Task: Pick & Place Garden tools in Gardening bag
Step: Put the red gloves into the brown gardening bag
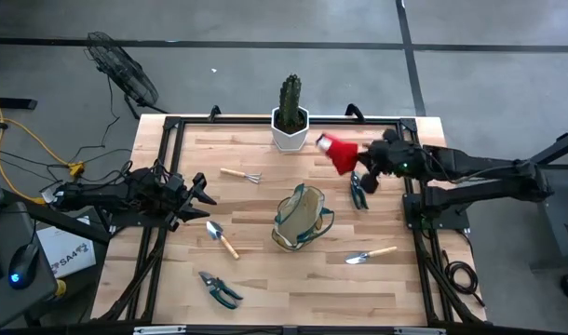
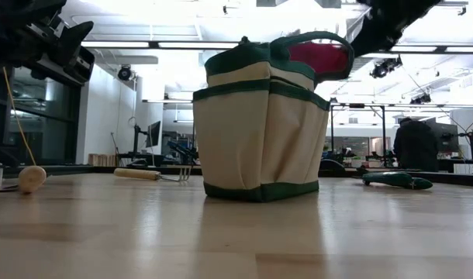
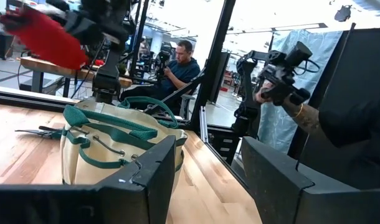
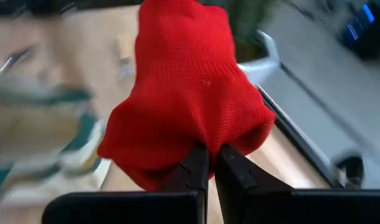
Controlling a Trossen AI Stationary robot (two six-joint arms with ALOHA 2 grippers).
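The red glove is lifted above the table's far right part, with my right gripper shut on it; it also shows in the right wrist view. The olive and tan gardening bag stands upright mid-table with its mouth open. Lying flat on the wood are a mini rake, two trowels and two pruning shears. My left gripper waits open at the table's left, pointing toward the bag. My right gripper pinches a bunched part of the red glove between its two fingertips. The fingers come from the table's right, slanting down. The glove is lifted clear of the table and reaches out past the fingertips toward the cactus.
A green cactus in a white hexagonal pot stands at the far edge, just left of the glove. A black frame rail runs along the table's right side. People sit and stand in the room beyond the table.
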